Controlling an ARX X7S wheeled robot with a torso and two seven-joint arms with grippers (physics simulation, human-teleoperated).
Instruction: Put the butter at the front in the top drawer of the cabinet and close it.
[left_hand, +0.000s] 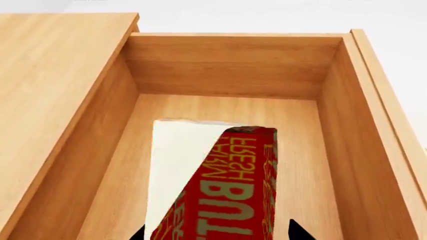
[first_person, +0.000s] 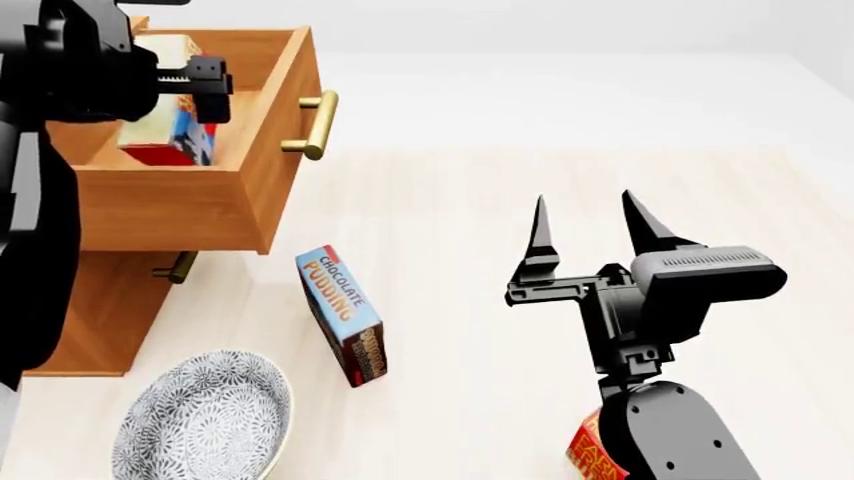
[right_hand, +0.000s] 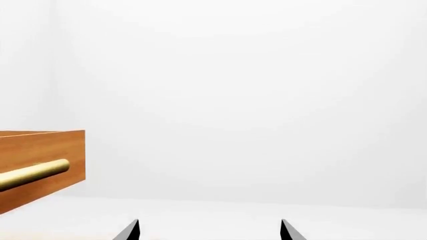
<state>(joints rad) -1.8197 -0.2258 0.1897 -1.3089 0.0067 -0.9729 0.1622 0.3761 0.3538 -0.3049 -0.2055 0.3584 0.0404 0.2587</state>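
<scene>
Red-orange, yellow-lettered butter (left_hand: 230, 192) pinched by left hand (left_hand: 217, 232) inside top drawer (left_hand: 230, 65).

We see the top drawer (first_person: 227, 200) pulled wide open, butter (left_hand: 227, 195) filling its middle, bare floor either side, pudding box (first_person: 343, 315) and plate (first_person: 200, 420) below its front.

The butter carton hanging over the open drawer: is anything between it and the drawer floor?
Nothing visible. The left gripper holds the butter inside the pulled-out top drawer, and the wooden floor showing around it is bare. The patch directly beneath the carton is hidden.
</scene>
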